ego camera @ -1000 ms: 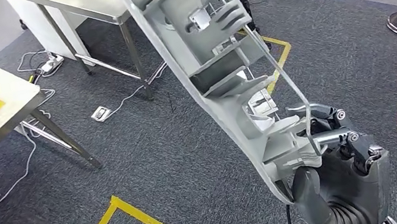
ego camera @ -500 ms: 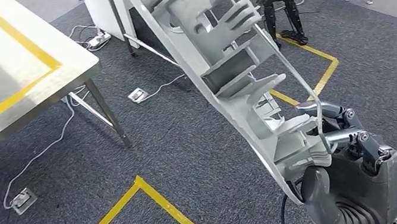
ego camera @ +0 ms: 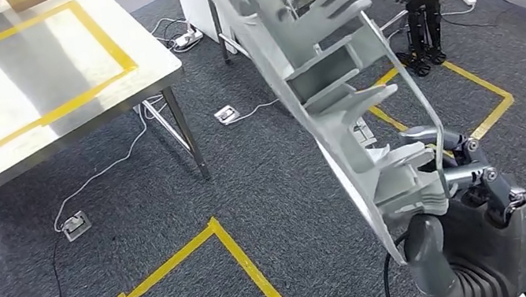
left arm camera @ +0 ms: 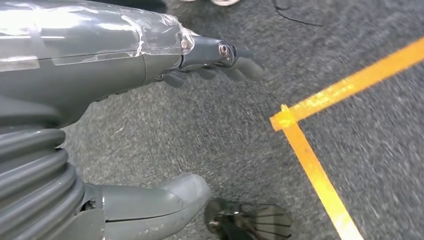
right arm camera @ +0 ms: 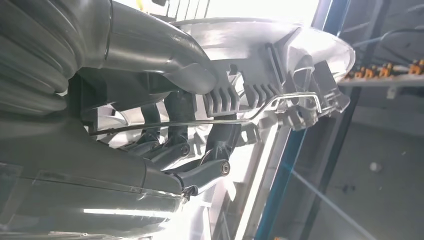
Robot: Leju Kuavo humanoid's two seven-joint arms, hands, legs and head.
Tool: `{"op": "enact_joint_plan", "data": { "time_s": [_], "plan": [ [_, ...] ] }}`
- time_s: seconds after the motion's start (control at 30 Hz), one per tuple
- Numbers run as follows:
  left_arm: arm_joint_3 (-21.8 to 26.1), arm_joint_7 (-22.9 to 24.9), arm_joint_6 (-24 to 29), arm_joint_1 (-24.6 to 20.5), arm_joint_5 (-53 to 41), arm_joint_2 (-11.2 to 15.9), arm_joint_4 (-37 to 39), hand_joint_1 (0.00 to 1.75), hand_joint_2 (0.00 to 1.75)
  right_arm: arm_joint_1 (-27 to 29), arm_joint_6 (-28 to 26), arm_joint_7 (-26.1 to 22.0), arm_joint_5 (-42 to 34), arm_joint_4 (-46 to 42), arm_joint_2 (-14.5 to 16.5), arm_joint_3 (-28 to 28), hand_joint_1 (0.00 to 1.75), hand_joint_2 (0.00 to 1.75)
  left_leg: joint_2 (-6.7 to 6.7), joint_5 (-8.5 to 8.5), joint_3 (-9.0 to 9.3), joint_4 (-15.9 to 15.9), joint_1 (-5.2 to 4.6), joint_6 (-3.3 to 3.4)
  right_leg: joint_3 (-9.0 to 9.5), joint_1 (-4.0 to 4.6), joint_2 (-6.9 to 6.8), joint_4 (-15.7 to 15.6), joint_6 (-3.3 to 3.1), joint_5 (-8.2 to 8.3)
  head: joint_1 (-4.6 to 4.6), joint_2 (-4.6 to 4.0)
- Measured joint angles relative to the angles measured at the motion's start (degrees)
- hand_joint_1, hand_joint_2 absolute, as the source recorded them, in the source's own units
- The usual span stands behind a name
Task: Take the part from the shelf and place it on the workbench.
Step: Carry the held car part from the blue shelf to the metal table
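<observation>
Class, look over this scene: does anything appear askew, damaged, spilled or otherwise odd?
Nothing looks damaged or spilled. The grey part leans at a tilt only because the right hand grips its lower end. Loose cables trail across the carpet under the workbench.

The robot's right hand (ego camera: 459, 201) was matte grey, with a ribbed wrist cover, a thick rounded thumb and darker fingers pinned with silver screws. The left hand (left arm camera: 150, 125) wore clear tape over its smooth grey shell.

dark grey carpet floor (ego camera: 267, 196) with yellow tape outlines (ego camera: 210, 284), white cables and floor sockets (ego camera: 76, 223) lying on it; steel workbench (ego camera: 44, 143) standing at left, yellow tape rectangle (ego camera: 32, 69) on its top.
</observation>
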Motion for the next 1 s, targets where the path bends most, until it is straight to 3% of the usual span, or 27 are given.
{"op": "enact_joint_plan", "data": {
  "time_s": [0.03,0.07,0.1,0.13,0.2,0.23,0.3,0.37,0.43,0.5,0.53,0.57,0.6,0.67,0.73,0.77,0.8,0.83,0.9,0.93,0.97,1.0],
  "plan": [
    [0.0,0.0,0.0,0.0,0.0,0.0,0.0,0.0,1.75,0.0,0.0,0.0,0.0,0.0,0.0,0.0,1.75,1.75,-0.12,-0.02,-0.41,1.2,0.3,-0.32,0.0,-0.08,-0.79,0.1,0.12,-0.08,-0.17,0.0],
    [0.0,0.0,0.0,0.1,0.0,0.1,0.0,0.0,1.75,0.0,0.1,0.0,0.0,0.0,0.0,0.0,1.75,1.75,0.01,1.04,0.37,0.1,0.56,-0.65,0.02,-0.21,-1.56,0.2,0.33,-0.22,-0.33,0.0],
    [0.0,0.0,0.0,0.1,0.0,0.2,0.0,0.0,1.75,0.0,0.1,0.0,0.1,0.0,0.0,0.0,1.75,1.75,0.67,2.81,2.23,-3.1,0.73,-0.95,0.06,-0.37,-2.25,0.4,0.66,-0.42,-0.43,0.0],
    [0.0,0.0,0.0,0.1,0.0,0.2,0.0,0.0,1.75,0.0,0.2,0.0,0.1,-0.1,0.0,0.0,1.75,1.75,2.29,4.24,4.41,-6.9,0.69,-1.21,0.09,-0.46,-2.87,0.7,1.09,-0.7,-0.58,0.0],
    [0.0,0.0,0.0,0.0,0.0,0.2,0.0,0.0,1.75,-0.1,0.2,-0.1,0.2,-0.1,0.0,0.0,1.75,1.75,4.72,5.84,7.38,-12.4,0.42,-0.69,0.12,-0.35,-3.87,1.4,2.01,-1.3,-0.87,0.0],
    [0.0,0.0,0.0,0.0,0.0,0.1,0.0,0.0,1.75,-0.1,0.2,-0.1,0.3,-0.2,0.0,0.0,1.75,1.75,5.18,5.73,7.64,-13.2,0.2,-0.13,0.18,-0.21,-4.28,1.5,2.35,-1.44,-0.9,0.0],
    [0.0,0.1,0.0,0.0,0.0,0.2,0.0,0.0,1.75,-0.2,0.3,-0.1,0.3,-0.3,0.0,0.0,1.75,1.75,3.87,5.88,7.37,-13.2,0.05,1.13,0.37,-0.24,-5.04,1.5,2.77,-1.54,-0.72,0.0],
    [0.0,0.3,0.0,0.0,-0.1,0.2,0.0,0.0,1.75,-0.2,0.3,-0.2,0.4,-0.4,0.0,0.0,1.75,1.75,2.47,6.15,7.19,-13.3,0.13,1.91,-0.07,-0.54,-3.37,2.8,3.25,-3.02,-0.36,0.0],
    [0.0,0.1,0.0,-0.2,-0.1,0.3,0.0,0.0,1.75,-0.2,0.3,-0.2,0.4,-0.7,0.0,0.0,1.75,1.75,1.0,6.39,7.08,-13.3,0.16,2.47,-2.35,-0.66,-0.3,8.5,3.47,-6.65,0.29,0.0],
    [0.0,0.0,0.0,-0.2,-0.2,0.3,0.0,0.0,1.75,-0.1,0.4,-0.2,0.4,-0.8,0.0,0.0,1.75,1.75,-0.57,6.52,6.99,-13.3,-0.13,2.84,-5.66,-0.56,0.88,15.9,3.25,-9.76,0.98,0.0],
    [0.0,0.0,0.1,-0.2,-0.2,0.3,0.0,0.0,1.75,-0.1,0.4,-0.2,0.3,-0.7,0.0,0.0,1.75,1.75,-1.44,6.58,6.98,-13.3,-0.34,2.97,-6.62,-0.5,1.07,17.8,2.99,-9.88,1.28,0.0],
    [0.0,0.0,0.1,-0.1,-0.3,0.3,0.0,0.0,1.75,-0.1,0.4,-0.2,0.3,-0.7,0.0,0.0,1.75,1.75,-2.37,6.64,7.01,-13.3,-0.54,3.06,-6.66,-0.4,1.25,17.5,2.58,-8.78,1.56,0.0],
    [0.0,0.0,0.2,-0.1,-0.3,0.3,0.0,0.0,1.75,-0.2,0.4,-0.2,0.3,-0.7,0.0,0.0,1.75,1.75,-3.28,6.7,7.07,-13.3,-0.75,3.14,-5.71,-0.24,1.65,14.9,2.02,-6.7,1.79,0.0],
    [0.0,-0.2,0.3,-0.1,-0.3,0.3,0.0,0.0,1.75,-0.3,0.4,-0.1,0.3,-0.9,0.0,0.0,1.75,1.75,-4.89,6.86,7.08,-13.3,-0.95,3.19,-2.65,0.1,3.97,7.3,0.61,-2.6,1.93,0.0],
    [0.0,-0.3,0.3,-0.2,-0.3,0.2,0.0,0.0,1.75,-0.5,0.5,-0.1,0.4,-1.1,-0.1,0.0,1.75,1.75,-6.19,7.17,6.73,-13.3,-0.76,2.8,-0.86,0.39,5.77,3.0,-0.16,-1.22,1.82,0.0],
    [0.1,-0.3,0.3,-0.2,-0.3,0.2,0.0,0.0,1.75,-0.6,0.6,-0.1,0.4,-1.2,-0.1,0.0,1.75,1.75,-6.77,7.4,6.49,-13.3,-0.67,2.45,-0.66,0.44,5.72,2.6,-0.23,-1.32,1.81,0.0],
    [0.1,-0.3,0.4,-0.1,-0.3,0.3,0.0,0.0,1.75,-0.7,0.6,-0.2,0.4,-1.2,-0.1,0.0,1.75,1.75,-7.08,7.34,6.32,-13.3,-0.55,2.44,-0.64,0.52,5.37,2.1,0.29,-1.36,1.95,0.0],
    [0.1,-0.3,0.3,0.0,-0.4,0.3,0.0,0.0,1.75,-0.8,0.6,-0.1,0.3,-1.2,-0.1,0.0,1.75,1.75,-7.22,7.35,6.25,-13.3,-0.53,2.7,-0.65,0.48,5.09,1.8,1.26,-1.42,1.96,0.0],
    [0.1,0.1,0.3,0.2,-0.6,0.3,0.0,0.0,1.75,-1.0,0.4,-0.1,0.1,-1.2,-0.1,0.0,1.75,1.75,-6.95,7.09,6.32,-13.3,-0.57,3.15,-0.61,0.48,4.88,1.3,2.36,-1.54,1.76,-0.01],
    [0.1,0.6,0.3,0.3,-0.6,0.3,0.0,0.0,1.75,-1.1,0.3,-0.1,-0.2,-1.2,-0.1,0.0,1.75,1.75,-6.67,7.18,6.41,-13.4,-0.52,3.14,-0.53,0.53,4.92,1.3,2.35,-1.47,1.61,-0.01],
    [0.1,1.2,0.3,0.4,-0.6,0.2,0.0,0.0,1.75,-1.1,0.1,0.0,-0.7,-1.2,-0.1,-0.1,1.75,1.75,-6.29,7.16,6.52,-13.5,-0.48,2.92,-0.47,0.61,5.08,1.3,1.83,-1.41,1.51,-0.01],
    [0.1,1.7,0.2,0.4,-0.7,0.2,0.0,0.0,1.75,-1.1,0.0,0.0,-1.6,-1.2,-0.1,-0.2,1.75,1.75,-5.87,7.19,6.64,-13.6,-0.47,2.84,-0.42,0.63,5.34,1.4,1.7,-1.32,1.39,0.0]
  ]
}}
